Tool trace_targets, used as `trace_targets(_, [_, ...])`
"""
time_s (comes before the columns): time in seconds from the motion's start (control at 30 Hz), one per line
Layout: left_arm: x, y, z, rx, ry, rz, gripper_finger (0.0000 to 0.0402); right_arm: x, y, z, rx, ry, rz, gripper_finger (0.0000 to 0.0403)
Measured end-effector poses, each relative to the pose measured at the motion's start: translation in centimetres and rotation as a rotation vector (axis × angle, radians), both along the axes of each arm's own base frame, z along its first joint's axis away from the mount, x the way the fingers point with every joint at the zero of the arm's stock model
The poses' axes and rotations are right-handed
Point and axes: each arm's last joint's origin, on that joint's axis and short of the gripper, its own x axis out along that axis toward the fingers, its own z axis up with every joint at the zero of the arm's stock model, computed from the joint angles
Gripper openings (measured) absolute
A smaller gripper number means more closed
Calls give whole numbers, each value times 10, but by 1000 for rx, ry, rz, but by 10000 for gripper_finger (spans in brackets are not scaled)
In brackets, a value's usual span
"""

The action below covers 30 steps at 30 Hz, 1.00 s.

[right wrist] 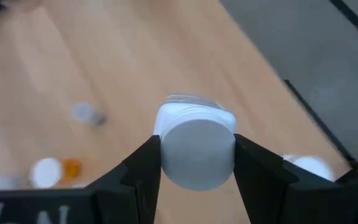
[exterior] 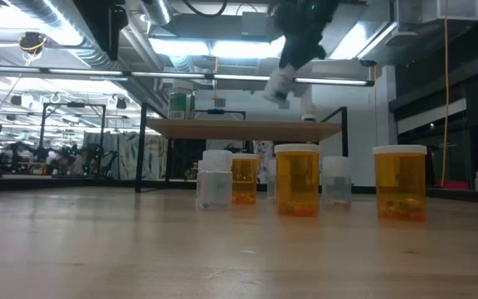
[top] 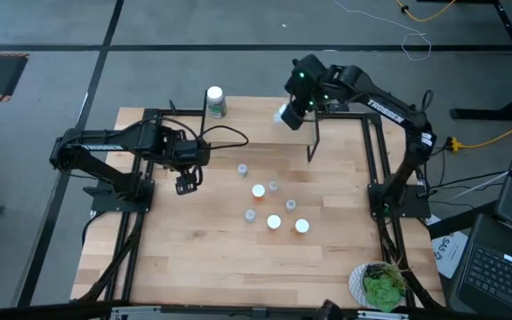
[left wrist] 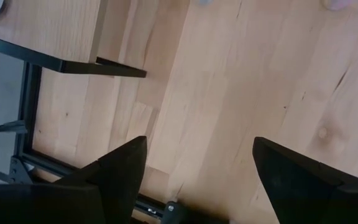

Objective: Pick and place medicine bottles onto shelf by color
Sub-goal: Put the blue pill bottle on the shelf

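My right gripper (top: 288,114) is shut on a small white bottle (right wrist: 196,148), held above the right part of the light wood shelf (exterior: 243,129). A bottle with a white cap and greenish label (top: 215,102) stands on the shelf's left part, and a small white bottle (exterior: 308,116) on its right. Several orange and small clear bottles (top: 274,206) stand upright on the tabletop in front of the shelf. My left gripper (top: 185,185) is open and empty over the table, left of those bottles. My right gripper pinches the white bottle's round sides (right wrist: 166,134) between its two fingers, near the end that faces the wrist camera. The fingers slant down from the table's right. The bottle is tilted and lifted clear above the shelf (exterior: 279,87).
A green plant in a white pot (top: 382,284) stands at the table's near right corner. The shelf's black legs (top: 310,147) stand on the table near the bottles. Bare tabletop lies at the near left (top: 176,258).
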Motion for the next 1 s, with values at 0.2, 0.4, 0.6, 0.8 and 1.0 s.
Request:
trace_targets(0.2, [1,0,0,0,-6,0,289,7,-32,-23,4,71,-11,173])
trace_targets(0.4, [1,0,0,0,-7,0,289,14,-51,-22,13,103,-21,173])
trace_targets(0.6, [1,0,0,0,-7,0,289,19,-59,-21,49,153,-29,173])
trace_targets(0.8, [1,0,0,1,-7,1,289,23,-65,-33,64,188,-28,175])
trace_targets(1.0, [1,0,0,1,-7,1,289,23,-69,-34,44,178,-24,227])
